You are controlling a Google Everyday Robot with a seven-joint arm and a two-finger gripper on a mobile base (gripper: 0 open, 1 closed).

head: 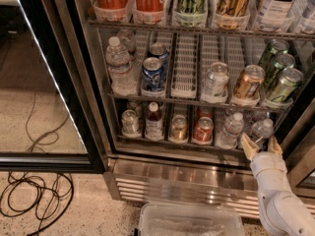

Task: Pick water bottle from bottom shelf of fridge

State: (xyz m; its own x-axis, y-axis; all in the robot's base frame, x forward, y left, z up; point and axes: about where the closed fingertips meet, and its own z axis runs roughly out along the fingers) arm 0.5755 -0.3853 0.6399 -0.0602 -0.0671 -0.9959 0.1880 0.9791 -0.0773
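Two small clear water bottles with white caps stand at the right end of the bottom shelf (162, 142) of the fridge (162, 173): one on the left (230, 130) and one on the right (261, 128). My gripper (261, 145), white with tan fingertips (249, 145), is open just in front of and slightly below the right bottle, at the shelf's front lip. Its fingers stand to either side of the bottle's base and hold nothing. The white arm rises from the bottom right corner.
Also on the bottom shelf are a silver can (130, 122), a white-capped bottle of dark liquid (154, 122), a gold can (178, 128) and a red can (203, 130). The black-framed glass door (59, 82) stands open on the left. A clear plastic bin (189, 220) and cables (34, 195) lie on the floor.
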